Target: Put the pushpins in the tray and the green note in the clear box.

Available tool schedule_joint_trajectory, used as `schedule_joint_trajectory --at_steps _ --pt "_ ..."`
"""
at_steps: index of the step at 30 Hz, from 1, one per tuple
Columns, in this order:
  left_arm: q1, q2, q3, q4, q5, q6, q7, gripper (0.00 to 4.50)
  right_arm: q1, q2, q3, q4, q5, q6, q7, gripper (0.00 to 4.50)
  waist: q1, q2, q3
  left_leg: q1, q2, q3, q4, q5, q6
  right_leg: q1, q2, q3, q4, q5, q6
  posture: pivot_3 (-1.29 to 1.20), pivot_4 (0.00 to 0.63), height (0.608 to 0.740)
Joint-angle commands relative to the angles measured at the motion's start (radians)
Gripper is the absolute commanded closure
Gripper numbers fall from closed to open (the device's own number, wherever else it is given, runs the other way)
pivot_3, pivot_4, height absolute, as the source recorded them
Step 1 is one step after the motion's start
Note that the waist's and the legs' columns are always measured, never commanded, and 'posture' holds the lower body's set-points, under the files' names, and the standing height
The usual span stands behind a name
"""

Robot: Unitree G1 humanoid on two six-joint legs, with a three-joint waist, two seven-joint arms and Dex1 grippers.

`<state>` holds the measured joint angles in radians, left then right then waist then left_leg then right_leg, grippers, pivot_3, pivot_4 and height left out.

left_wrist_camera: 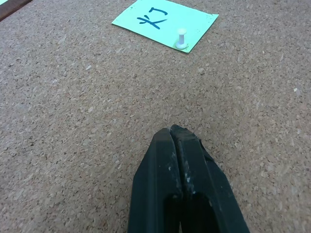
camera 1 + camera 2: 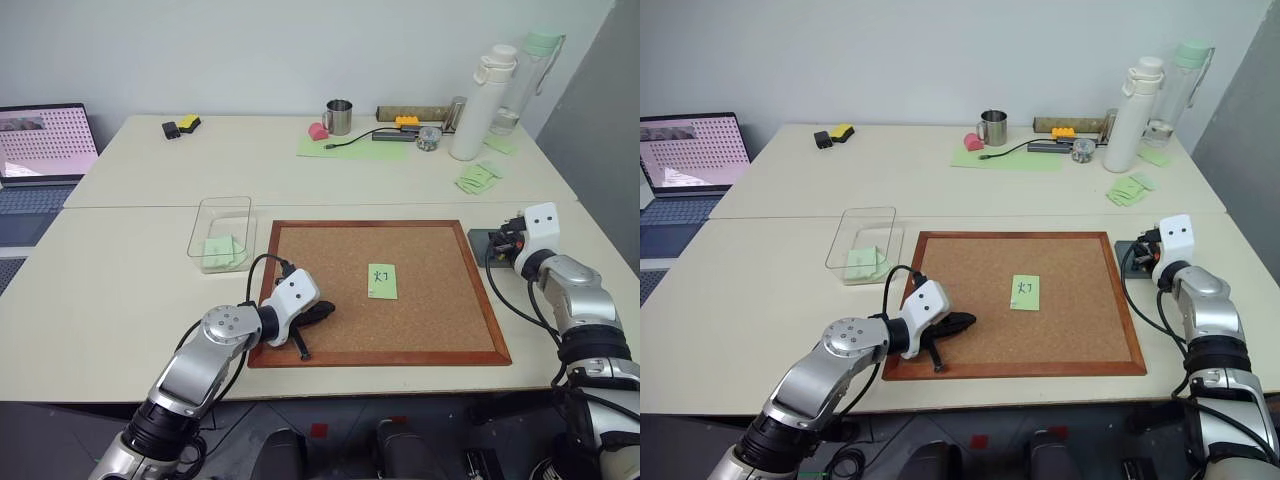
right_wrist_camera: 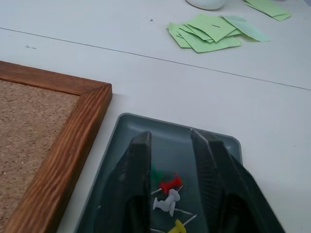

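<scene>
Green note is lying flat right of centre on the corkboard, mid-frame in the left eye view; light green, square, black handwritten marks, and a white pushpin is standing in it near one edge. Left tool is resting low over the cork at the board's lower left corner, fingers pressed together, gripping nothing. Right tool is hanging over the tray at the right edge of the frame, just beside the board's right rail; fingers are standing partly apart, empty. Tray is dark grey, shallow, rounded corners, holding loose pushpins: red, green, white, yellow. Clear box is sitting on the surface just off the board's upper left corner, with green notes inside.
</scene>
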<state>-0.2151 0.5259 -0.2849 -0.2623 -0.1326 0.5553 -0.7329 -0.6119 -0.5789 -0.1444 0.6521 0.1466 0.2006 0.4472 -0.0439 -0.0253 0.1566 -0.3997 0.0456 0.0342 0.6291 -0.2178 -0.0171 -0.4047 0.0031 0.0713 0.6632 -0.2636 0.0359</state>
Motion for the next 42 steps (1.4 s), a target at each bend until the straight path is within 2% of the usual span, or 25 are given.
schedule_joint_trajectory --at_steps 1,4,8,12,14,21,31,33,34,40,42 --pt "0.046 0.025 -0.021 0.024 0.015 0.053 -0.004 4.50 -0.019 -0.017 -0.032 -0.025 0.014 -0.029 0.016 2.65 -0.002 0.000 0.000 0.000 0.000 0.000 0.000 0.000 0.000 0.000 0.000 0.000 0.000 0.000 0.000 0.00 0.150 0.740" --pt "0.050 0.024 -0.020 0.018 0.015 0.057 -0.002 4.50 0.025 -0.001 -0.035 -0.148 0.055 -0.021 0.071 2.65 -0.006 0.000 0.000 0.000 0.000 -0.001 0.000 0.000 0.000 0.000 0.000 0.000 0.000 0.000 0.000 0.00 0.150 0.740" --pt "0.052 0.025 -0.017 0.018 0.015 0.057 -0.003 4.50 0.150 0.059 0.016 -0.498 0.206 0.105 0.208 2.65 -0.011 0.001 0.000 0.000 0.001 -0.002 -0.001 0.000 0.000 0.000 0.001 0.000 0.000 0.000 0.000 0.00 0.150 0.740" --pt "0.054 0.025 -0.019 0.015 0.014 0.057 -0.004 4.50 0.271 0.118 0.143 -0.764 0.227 0.200 0.215 2.65 -0.011 0.001 0.000 0.000 0.002 -0.004 -0.001 0.000 0.000 0.000 0.002 0.000 0.001 -0.001 0.000 0.00 0.150 0.740" --pt "0.054 0.024 -0.020 0.015 0.014 0.057 -0.004 4.50 0.311 0.146 0.218 -0.836 0.206 0.217 0.211 2.65 -0.010 0.001 -0.001 0.000 0.002 -0.004 -0.001 0.000 0.000 0.000 0.002 -0.001 0.001 -0.001 0.000 0.00 0.150 0.740" --pt "0.051 0.023 -0.022 0.016 0.015 0.055 -0.004 4.50 0.337 0.192 0.362 -0.821 0.094 0.218 0.182 2.65 -0.010 0.001 -0.001 0.000 0.002 -0.004 -0.001 0.000 0.000 0.000 0.001 -0.001 0.000 -0.001 0.000 0.00 0.150 0.740" --pt "0.060 0.024 -0.016 0.004 0.013 0.065 0.002 4.50 0.305 0.249 0.379 -0.692 0.053 0.219 0.170 2.65 -0.009 -0.001 -0.002 0.000 0.002 -0.004 -0.001 0.000 0.000 0.000 0.001 -0.001 0.001 -0.001 0.000 0.00 0.150 0.740" --pt "0.065 0.026 -0.014 -0.001 0.012 0.067 0.004 4.50 0.304 0.269 0.368 -0.689 0.068 0.232 0.168 3.03 -0.009 -0.002 -0.002 0.000 0.002 -0.004 -0.001 0.000 0.000 0.000 0.002 -0.001 0.000 -0.001 0.000 0.00 0.150 0.740" --pt "0.067 0.026 -0.013 -0.003 0.012 0.068 0.004 4.50 0.304 0.275 0.365 -0.688 0.073 0.236 0.168 3.06 -0.009 -0.002 -0.002 0.000 0.002 -0.004 -0.001 0.000 0.000 0.000 0.002 -0.001 0.000 -0.001 0.000 0.00 0.150 0.740" --pt "0.073 0.028 -0.011 -0.011 0.010 0.075 0.009 4.50 0.324 0.271 0.375 -0.714 0.073 0.226 0.194 4.39 -0.010 -0.002 -0.002 0.000 0.002 -0.004 -0.001 0.000 0.000 0.000 0.002 -0.001 0.000 -0.001 -0.001 0.00 0.150 0.740" --pt "0.073 0.027 -0.011 -0.013 0.009 0.075 0.011 4.50 0.327 0.267 0.367 -0.729 0.082 0.222 0.203 4.45 -0.010 -0.002 -0.002 0.000 0.002 -0.004 -0.001 0.000 0.000 0.000 0.002 -0.001 0.000 -0.001 -0.001 0.00 0.150 0.740"
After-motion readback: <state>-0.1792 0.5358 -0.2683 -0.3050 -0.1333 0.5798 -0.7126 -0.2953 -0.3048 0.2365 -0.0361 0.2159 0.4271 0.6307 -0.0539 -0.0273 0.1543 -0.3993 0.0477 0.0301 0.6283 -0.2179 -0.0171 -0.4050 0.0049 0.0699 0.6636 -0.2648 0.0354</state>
